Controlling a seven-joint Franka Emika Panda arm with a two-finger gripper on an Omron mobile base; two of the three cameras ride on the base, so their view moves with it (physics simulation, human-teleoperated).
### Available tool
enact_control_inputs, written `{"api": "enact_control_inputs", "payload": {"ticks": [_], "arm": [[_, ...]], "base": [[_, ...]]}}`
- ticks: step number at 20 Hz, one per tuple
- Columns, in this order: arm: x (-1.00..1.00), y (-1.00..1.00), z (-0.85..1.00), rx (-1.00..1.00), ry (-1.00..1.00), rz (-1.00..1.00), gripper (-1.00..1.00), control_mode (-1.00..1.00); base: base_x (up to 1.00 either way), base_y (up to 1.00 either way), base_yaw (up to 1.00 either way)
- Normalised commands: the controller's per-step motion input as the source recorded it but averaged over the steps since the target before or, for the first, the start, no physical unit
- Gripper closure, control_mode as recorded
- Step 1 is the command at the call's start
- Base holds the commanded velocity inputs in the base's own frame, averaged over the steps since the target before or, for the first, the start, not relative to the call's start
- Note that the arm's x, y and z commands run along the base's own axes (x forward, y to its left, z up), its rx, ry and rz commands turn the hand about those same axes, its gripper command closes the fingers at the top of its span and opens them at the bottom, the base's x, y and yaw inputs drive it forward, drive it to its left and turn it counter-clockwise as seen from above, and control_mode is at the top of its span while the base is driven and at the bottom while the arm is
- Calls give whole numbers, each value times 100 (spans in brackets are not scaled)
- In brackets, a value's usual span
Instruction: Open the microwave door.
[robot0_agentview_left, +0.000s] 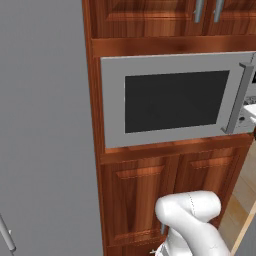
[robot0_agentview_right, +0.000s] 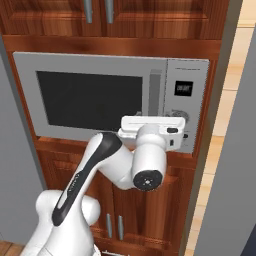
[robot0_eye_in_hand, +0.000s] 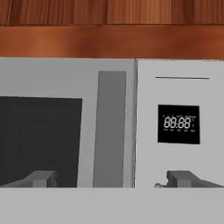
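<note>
The microwave door (robot0_agentview_left: 114, 100) is a light-grey panel with a large black window (robot0_agentview_right: 87, 100), and it sits flush in the wooden cabinet, closed. Its vertical grey bar handle (robot0_agentview_left: 239, 97) runs down the door's right edge, next to the control panel. My gripper (robot0_eye_in_hand: 111, 179) faces the microwave's front at close range and is open. In the hand view the bar handle (robot0_eye_in_hand: 109, 131) rises between the two spread fingertips (robot0_eye_in_hand: 41, 178), a little beyond them. From the right base view my white hand (robot0_agentview_right: 150, 127) covers the lower part of the handle (robot0_agentview_right: 156, 92).
The grey control panel (robot0_eye_in_hand: 179, 122) with a black clock display sits right of the door. Reddish-brown cabinet doors stand above (robot0_agentview_right: 55, 15) and below (robot0_agentview_left: 135, 200) the microwave. A tall grey surface (robot0_agentview_left: 45, 125) fills the left side, and another grey panel (robot0_agentview_right: 230, 175) stands at the right.
</note>
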Motion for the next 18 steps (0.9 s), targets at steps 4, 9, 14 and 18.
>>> {"api": "enact_control_inputs", "payload": {"ticks": [4, 9, 14, 18], "arm": [[34, 0, 0, 2, 1, 0, -100, -100], [37, 0, 0, 1, 0, 0, -100, -100], [34, 0, 0, 0, 0, 0, -100, -100], [29, 0, 0, 0, 0, 1, -100, -100]], "base": [[0, 0, 0], [0, 0, 0], [0, 0, 0], [0, 0, 0]]}}
